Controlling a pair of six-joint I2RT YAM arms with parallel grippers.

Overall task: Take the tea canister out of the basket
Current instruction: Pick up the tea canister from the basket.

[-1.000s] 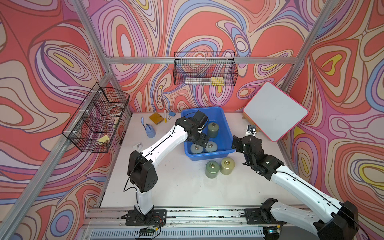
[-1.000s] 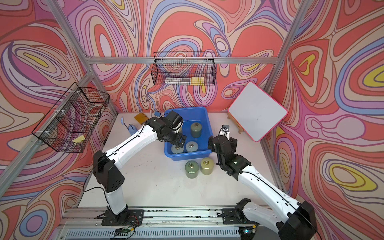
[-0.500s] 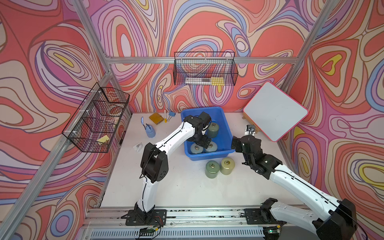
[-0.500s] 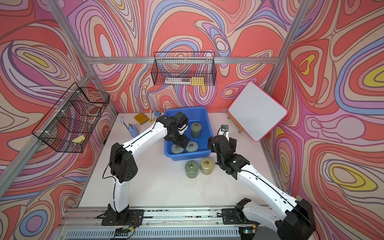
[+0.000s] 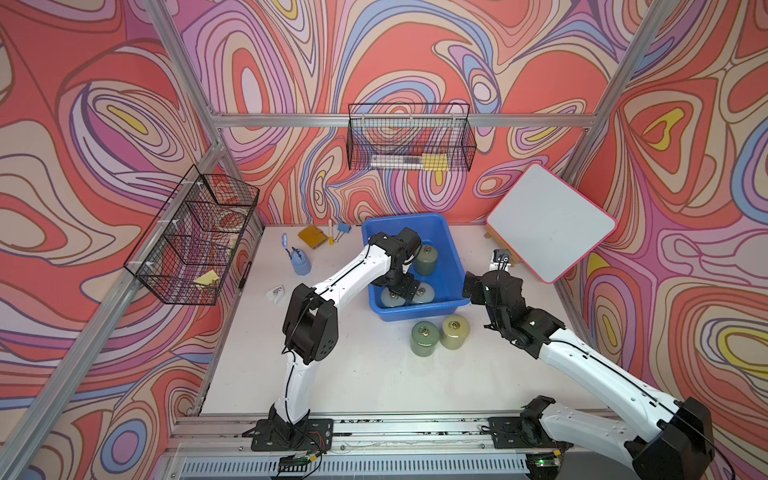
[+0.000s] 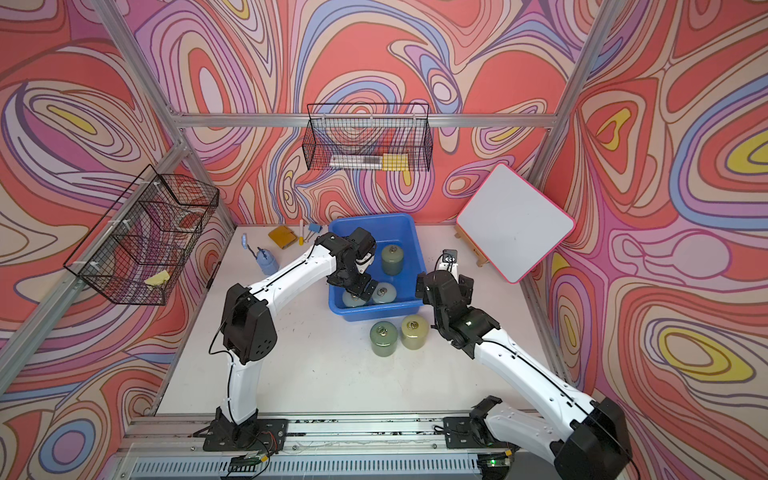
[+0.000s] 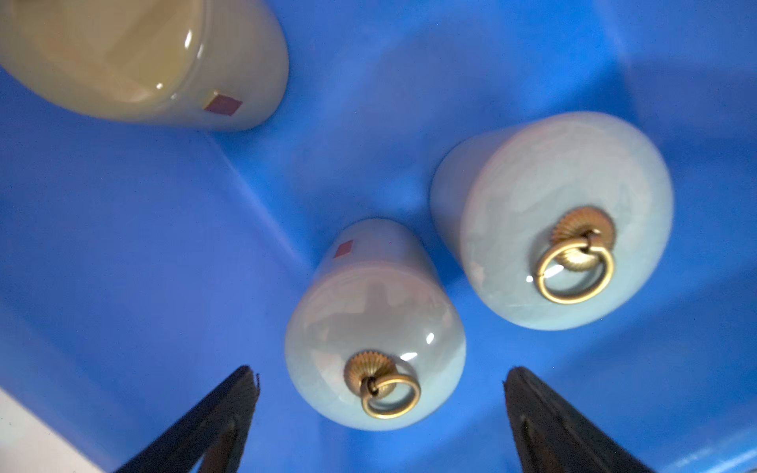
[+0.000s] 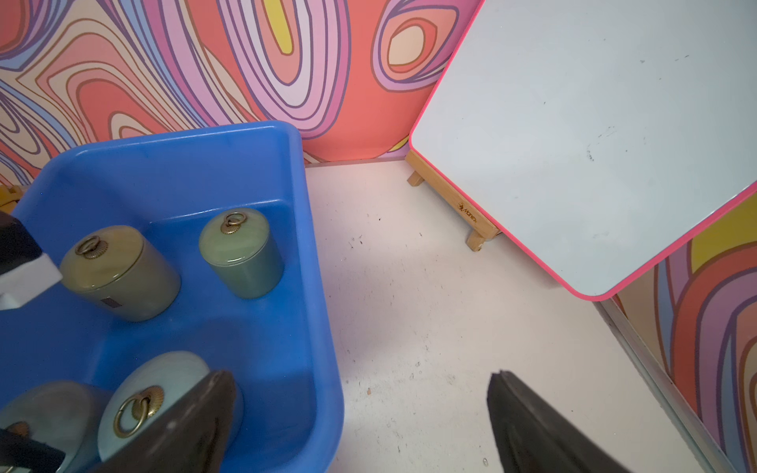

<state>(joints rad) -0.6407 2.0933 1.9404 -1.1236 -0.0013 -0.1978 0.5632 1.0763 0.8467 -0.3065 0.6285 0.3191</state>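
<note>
The blue basket [image 5: 455, 266] [image 6: 415, 249] stands at the back of the table. Inside it are several tea canisters with brass ring lids. A dark green one [image 5: 426, 259] [image 8: 241, 258] stands upright, and an olive one [image 8: 118, 270] stands near it. Two pale blue-grey ones [image 7: 375, 323] [image 7: 553, 221] stand at the near end. My left gripper [image 5: 401, 286] [image 7: 381, 374] hangs open inside the basket, its fingers on either side of the nearer pale canister without touching it. My right gripper [image 5: 471, 286] [image 8: 362, 376] is open and empty, held high beside the basket's right rim.
Two canisters [image 5: 424, 337] [image 5: 456, 331] stand on the table just in front of the basket. A tilted whiteboard [image 5: 548, 224] leans at the back right. Black wire baskets [image 5: 409, 139] [image 5: 195, 237] hang on the walls. A small blue bottle [image 5: 301, 264] and a yellow pad [image 5: 311, 237] lie left of the basket.
My left gripper has moved down over the pale canisters, and the elbow swung right. The right gripper has barely moved.
</note>
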